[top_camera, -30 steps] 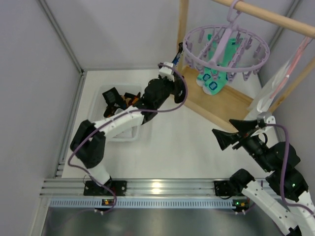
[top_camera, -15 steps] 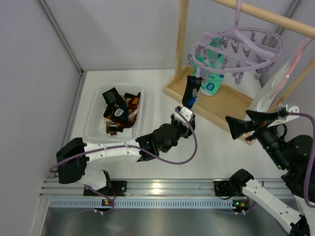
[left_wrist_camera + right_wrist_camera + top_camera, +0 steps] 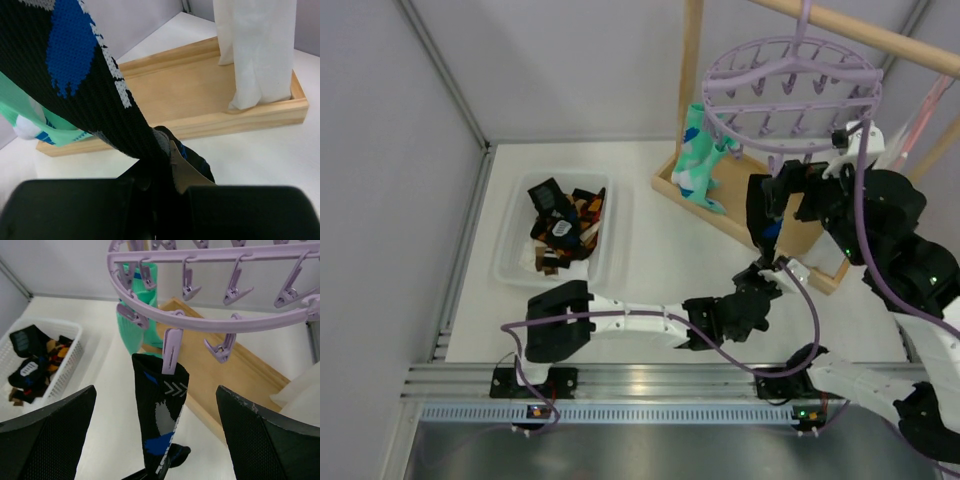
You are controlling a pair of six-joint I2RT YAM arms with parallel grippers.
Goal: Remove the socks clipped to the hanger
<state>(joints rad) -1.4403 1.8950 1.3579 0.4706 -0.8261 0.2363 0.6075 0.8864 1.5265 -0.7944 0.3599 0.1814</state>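
From above, the lavender hanger (image 3: 790,85) hangs by its hook from the wooden rack (image 3: 692,60). A black sock (image 3: 767,222) is pegged under its near rim, and teal socks (image 3: 703,160) hang from its left rim. The left claw (image 3: 766,268) sits below the hanger, closed on the black sock's lower end. The right claw (image 3: 785,195) is just under the near rim, fingers spread either side of that sock. A white basket (image 3: 515,260) of socks stands on the desk (image 3: 660,260), well left of the hanger.

Left wrist: the black sock (image 3: 85,85) runs taut down into the left claw (image 3: 162,185) — pinched there. Behind it lies a wooden tray (image 3: 200,95).

Right wrist: the right claw (image 3: 156,390) gapes wide, holding nothing. One peg (image 3: 171,352) of the hanger (image 3: 215,322) grips the black sock's (image 3: 160,415) cuff.
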